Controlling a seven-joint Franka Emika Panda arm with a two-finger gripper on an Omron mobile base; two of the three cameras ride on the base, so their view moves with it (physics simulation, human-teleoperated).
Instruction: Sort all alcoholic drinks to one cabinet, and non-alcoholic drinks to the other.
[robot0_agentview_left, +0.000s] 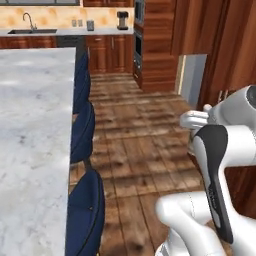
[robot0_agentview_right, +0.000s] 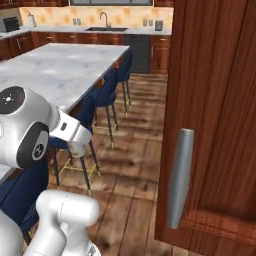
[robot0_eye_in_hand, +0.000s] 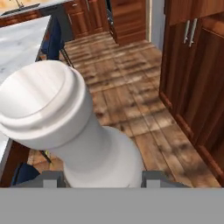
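Whitish bottle (robot0_eye_in_hand: 83, 131) sits clamped in our gripper (robot0_eye_in_hand: 98, 177), so we should carry it upright toward the cabinet (robot0_eye_in_hand: 197, 78).

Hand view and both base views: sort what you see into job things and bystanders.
Job things:
- pale whitish bottle, between the jaws
- wooden cabinet with silver bar handle

Bystanders:
- marble island counter
- blue stools
- sink
- coffee maker

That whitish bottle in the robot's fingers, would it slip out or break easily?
The whitish bottle looks smooth and glossy, so it could slide in the gripper. Its flared lip above the slim neck might catch a slip. It looks rigid like glass, so a fall onto the wooden floor would probably break it.
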